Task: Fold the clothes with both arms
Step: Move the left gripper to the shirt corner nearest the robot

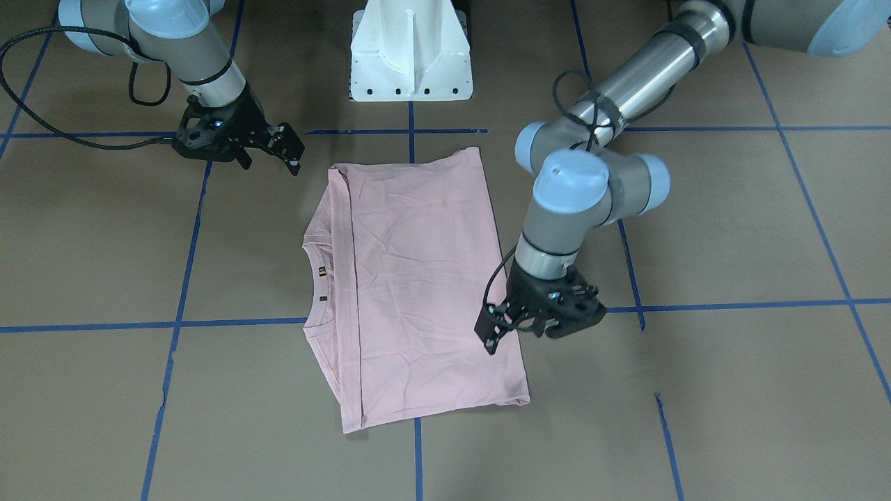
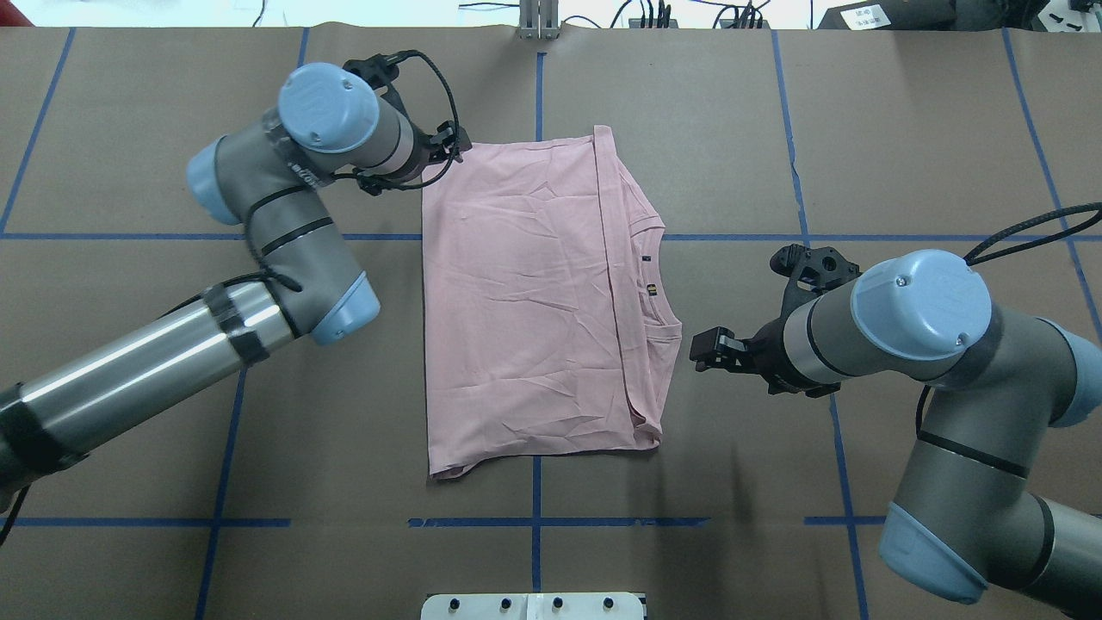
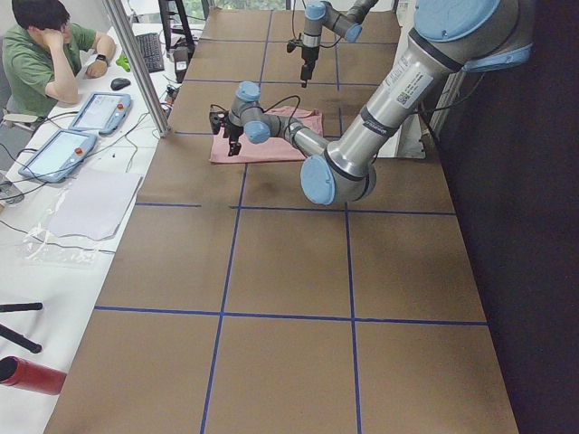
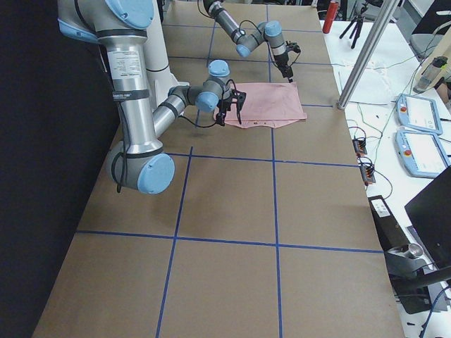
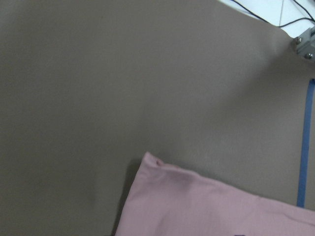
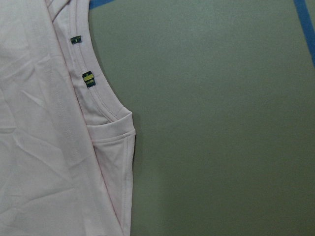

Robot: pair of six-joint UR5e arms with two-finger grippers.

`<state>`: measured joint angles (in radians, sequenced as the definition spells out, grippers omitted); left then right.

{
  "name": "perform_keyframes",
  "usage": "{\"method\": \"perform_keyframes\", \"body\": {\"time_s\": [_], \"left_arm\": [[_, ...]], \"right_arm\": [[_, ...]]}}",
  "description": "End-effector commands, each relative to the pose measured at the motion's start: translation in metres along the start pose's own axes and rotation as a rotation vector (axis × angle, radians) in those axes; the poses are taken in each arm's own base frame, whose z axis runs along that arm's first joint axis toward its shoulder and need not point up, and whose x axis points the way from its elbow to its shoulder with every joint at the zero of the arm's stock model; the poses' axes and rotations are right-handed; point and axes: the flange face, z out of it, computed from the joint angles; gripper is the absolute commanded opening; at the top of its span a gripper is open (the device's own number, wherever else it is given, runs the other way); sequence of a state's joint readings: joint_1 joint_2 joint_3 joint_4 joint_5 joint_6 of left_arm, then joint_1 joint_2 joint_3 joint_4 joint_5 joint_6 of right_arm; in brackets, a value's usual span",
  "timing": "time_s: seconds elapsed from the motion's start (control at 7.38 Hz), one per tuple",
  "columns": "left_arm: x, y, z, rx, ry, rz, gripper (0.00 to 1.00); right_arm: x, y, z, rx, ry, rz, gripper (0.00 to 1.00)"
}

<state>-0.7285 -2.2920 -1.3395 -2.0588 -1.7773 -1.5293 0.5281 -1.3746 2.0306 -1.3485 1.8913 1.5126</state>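
Observation:
The pale pink T-shirt lies flat and folded on the brown table, plain back up, its collar and labels toward the robot's right. No print shows. It also shows in the front view and both wrist views. My left gripper hovers at the shirt's far left corner, open and empty; in the front view it is over the shirt's edge. My right gripper is open and empty, just right of the collar side, off the cloth; in the front view it is at the upper left.
The white pedestal stands at the robot's side of the table. Blue tape lines cross the brown surface. In the exterior left view an operator sits at a side desk with tablets beyond a metal post.

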Motion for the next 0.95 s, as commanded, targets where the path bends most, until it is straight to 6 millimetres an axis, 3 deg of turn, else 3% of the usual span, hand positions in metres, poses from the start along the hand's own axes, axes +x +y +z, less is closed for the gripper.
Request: {"method": "perform_keyframes", "body": {"time_s": [0.0, 0.14, 0.41, 0.54, 0.81], "left_arm": [[-0.042, 0.06, -0.08, -0.111, -0.035, -0.12, 1.0], [-0.063, 0.12, -0.093, -0.171, -0.05, -0.213, 1.0], [-0.073, 0.216, -0.076, -0.199, -0.124, -0.323, 0.99], [-0.075, 0.251, -0.072, -0.215, -0.147, -0.355, 0.97], [-0.079, 0.296, -0.065, -0.246, -0.179, -0.373, 0.96]], "right_arm": [[-0.003, -0.001, 0.001, 0.004, 0.0, -0.002, 1.0], [-0.009, -0.001, 0.0, 0.006, -0.007, -0.003, 1.0], [-0.011, -0.002, -0.002, 0.015, -0.013, -0.004, 1.0], [-0.012, -0.002, -0.002, 0.02, -0.013, -0.005, 1.0], [-0.012, -0.002, -0.002, 0.028, -0.014, -0.004, 1.0]]}}
